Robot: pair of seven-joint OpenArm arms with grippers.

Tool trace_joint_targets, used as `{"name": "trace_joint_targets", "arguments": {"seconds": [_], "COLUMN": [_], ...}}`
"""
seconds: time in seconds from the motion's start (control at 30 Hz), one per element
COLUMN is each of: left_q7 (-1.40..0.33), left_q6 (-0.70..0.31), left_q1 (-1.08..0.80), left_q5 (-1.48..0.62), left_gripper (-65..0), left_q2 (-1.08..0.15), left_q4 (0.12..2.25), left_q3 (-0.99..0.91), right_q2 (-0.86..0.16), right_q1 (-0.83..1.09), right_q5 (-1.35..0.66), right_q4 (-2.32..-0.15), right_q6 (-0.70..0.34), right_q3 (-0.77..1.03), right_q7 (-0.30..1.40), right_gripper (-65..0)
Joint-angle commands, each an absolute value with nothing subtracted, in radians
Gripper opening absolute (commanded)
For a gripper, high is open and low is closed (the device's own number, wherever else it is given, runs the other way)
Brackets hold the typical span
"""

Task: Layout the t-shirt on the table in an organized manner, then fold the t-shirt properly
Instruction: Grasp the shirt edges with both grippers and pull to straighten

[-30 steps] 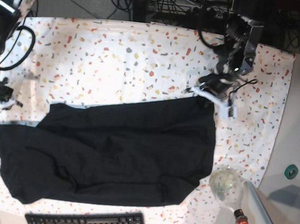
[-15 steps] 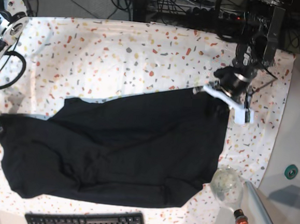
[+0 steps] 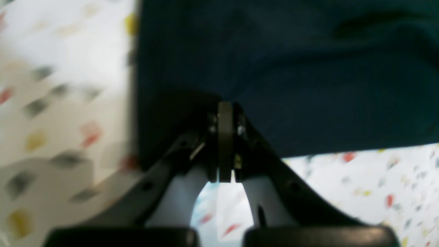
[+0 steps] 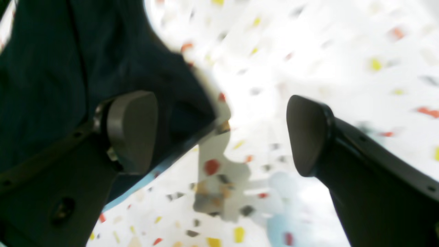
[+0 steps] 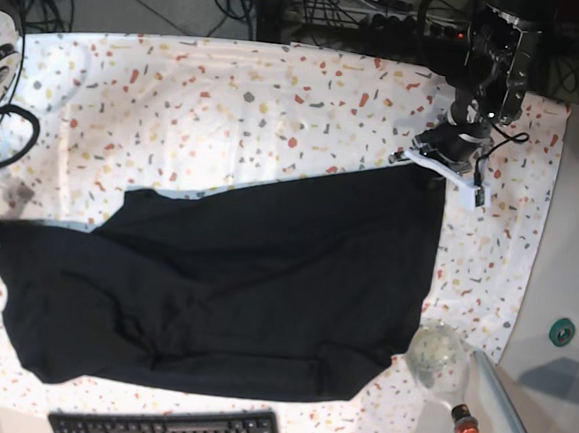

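While the t-shirt point(image 5: 234, 282) is spread on the surface point(image 5: 228, 101), its corner is pinched by closed left fingers point(image 3: 225, 137); right fingers point(image 4: 132, 132) are held wide apart, empty.

The left gripper point(image 3: 225, 144) has black tapering arms with pale grey inner faces, small screws beside the tips, and thin dark grey pads. The right gripper point(image 4: 223, 133) has broad black arms with screw holes and rounded grey pads point(image 4: 132, 130). Black cables loop beside the arms in the base view.
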State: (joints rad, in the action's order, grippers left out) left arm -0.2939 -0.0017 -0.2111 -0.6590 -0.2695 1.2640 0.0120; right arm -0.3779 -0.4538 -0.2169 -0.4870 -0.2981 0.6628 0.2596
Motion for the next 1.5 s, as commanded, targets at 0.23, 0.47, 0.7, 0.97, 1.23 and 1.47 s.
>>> {"name": "trace_joint_targets", "arguments": {"seconds": [0.23, 0.47, 0.7, 0.97, 1.23, 1.47], "left_q7": [-0.314, -0.323, -0.317, -0.312, -0.312, -0.318], "left_q6": [0.013, 0.013, 0.013, 0.013, 0.013, 0.013], "left_q1": [-0.263, -0.328, -0.265, -0.036, -0.025, -0.068], "left_q5": [-0.659, -0.661, -0.651, -0.308, -0.263, -0.263], "left_gripper": [-65.0, -65.0, -65.0, -65.0, -65.0, -65.0], "left_q2": [-0.34, -0.337, -0.282, -0.099, -0.139, -0.16], "left_q4": [1.296, 1.501, 1.52, 1.155, 1.121, 1.211], "left_q3": [-0.041, -0.156, -0.147, -0.154, -0.153, -0.156], "right_q2": [-0.398, -0.394, -0.392, -0.314, -0.165, -0.125], "right_q1": [-0.527, -0.555, -0.496, -0.328, -0.501, -0.776], "right_q5": [-0.231, -0.231, -0.236, -0.311, -0.197, -0.039], "right_q4": [-0.335, -0.28, -0.32, -0.832, -1.155, -0.673], "right_q6": [-0.303, -0.308, -0.309, -0.305, -0.303, -0.303], "right_q3": [0.549, 0.55, 0.558, 0.55, 0.547, 0.547], "right_q7": [0.05, 0.036, 0.062, 0.433, 0.691, 0.42], "right_gripper": [-9.2, -26.1, -65.0, -65.0, -65.0, -65.0]}}
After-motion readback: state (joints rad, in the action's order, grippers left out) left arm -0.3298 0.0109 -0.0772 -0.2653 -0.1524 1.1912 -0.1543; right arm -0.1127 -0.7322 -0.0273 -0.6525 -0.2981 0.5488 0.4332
